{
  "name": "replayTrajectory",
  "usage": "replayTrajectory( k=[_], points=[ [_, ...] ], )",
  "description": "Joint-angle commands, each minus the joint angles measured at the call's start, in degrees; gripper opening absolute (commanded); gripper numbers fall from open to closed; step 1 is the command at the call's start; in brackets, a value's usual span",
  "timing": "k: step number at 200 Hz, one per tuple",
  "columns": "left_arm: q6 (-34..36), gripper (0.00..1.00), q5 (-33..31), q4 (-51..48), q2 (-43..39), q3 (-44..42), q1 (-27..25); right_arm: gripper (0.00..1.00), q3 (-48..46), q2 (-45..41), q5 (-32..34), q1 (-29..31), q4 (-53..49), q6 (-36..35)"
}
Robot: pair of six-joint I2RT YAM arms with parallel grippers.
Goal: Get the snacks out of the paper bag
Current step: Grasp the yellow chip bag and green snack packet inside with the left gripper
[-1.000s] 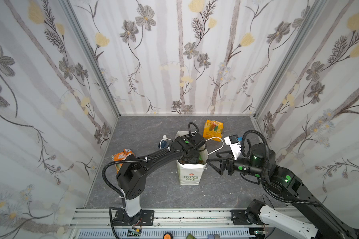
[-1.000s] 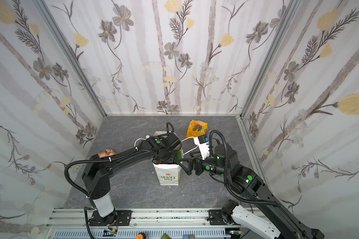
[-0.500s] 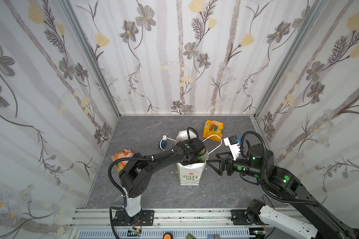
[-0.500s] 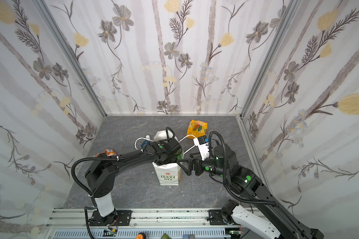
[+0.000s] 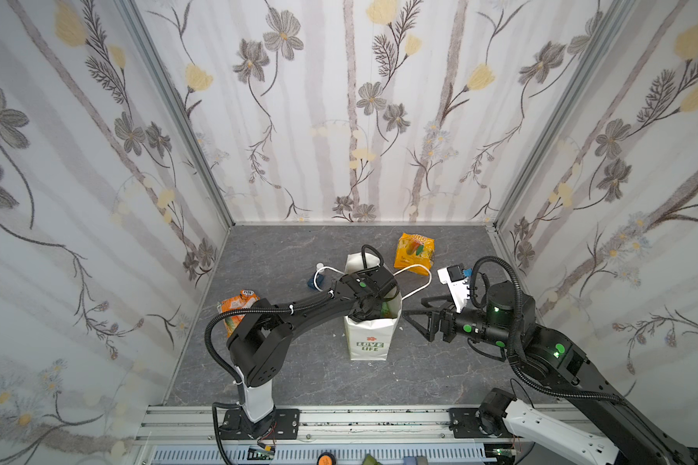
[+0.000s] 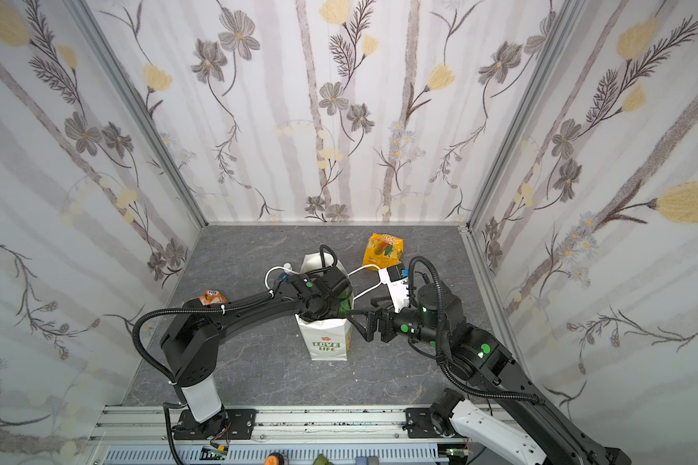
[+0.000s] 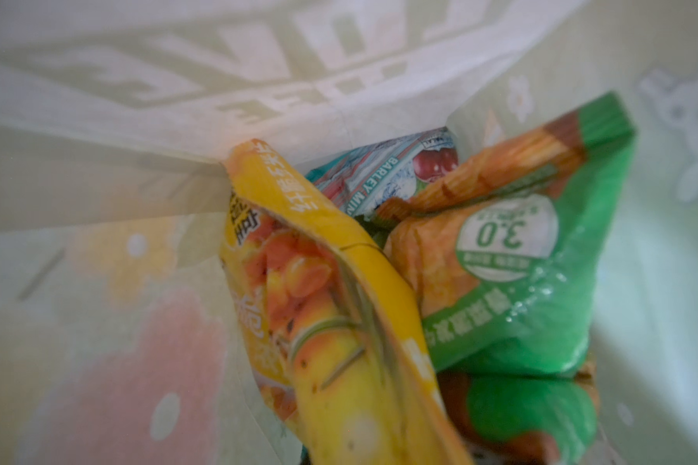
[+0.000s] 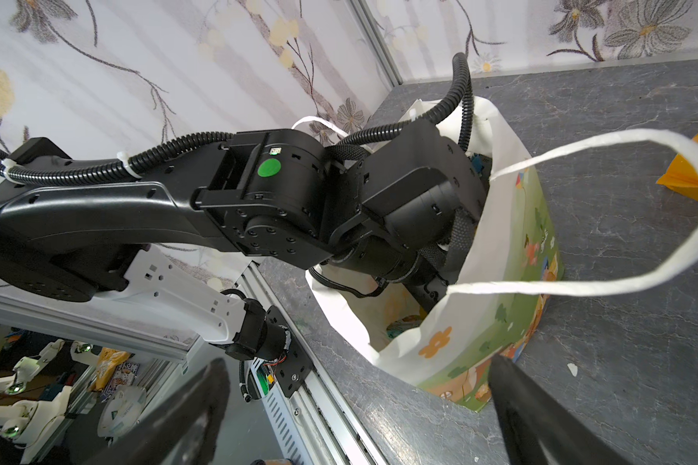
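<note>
Inspecting, we find the left gripper (image 8: 424, 282) newly shut inside the paper bag (image 5: 367, 342), apparently on the yellow packet (image 7: 339, 322), so lift-out follows; the right gripper (image 5: 414, 308) gapes at the bag's three o'clock.

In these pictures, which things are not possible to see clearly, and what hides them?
- Fingers of the left gripper: hidden in both top views by the arm's wrist inside the paper bag; the left wrist view shows none, so any grip is unclear.
- The teal packet: left wrist view, mostly covered by the yellow packet and green packet.
- The orange-and-white packet: in a top view, partly behind the left arm's cable.
</note>
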Motion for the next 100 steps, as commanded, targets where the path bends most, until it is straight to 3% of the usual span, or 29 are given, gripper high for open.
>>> replayTrajectory(
  k=[1, 100],
  points=[
    [-0.4, 0.00, 3.6, -0.8, -0.6, 0.3, -0.1, 0.99, -0.1, 0.1, 0.9, 0.1, 2.7, 0.8],
    [0.8, 0.00, 1.0, -5.0, -5.9, 3.2, -0.4, 0.99, -2.2, -1.6, 4.4, 0.1, 4.8, 2.6]
  ],
)
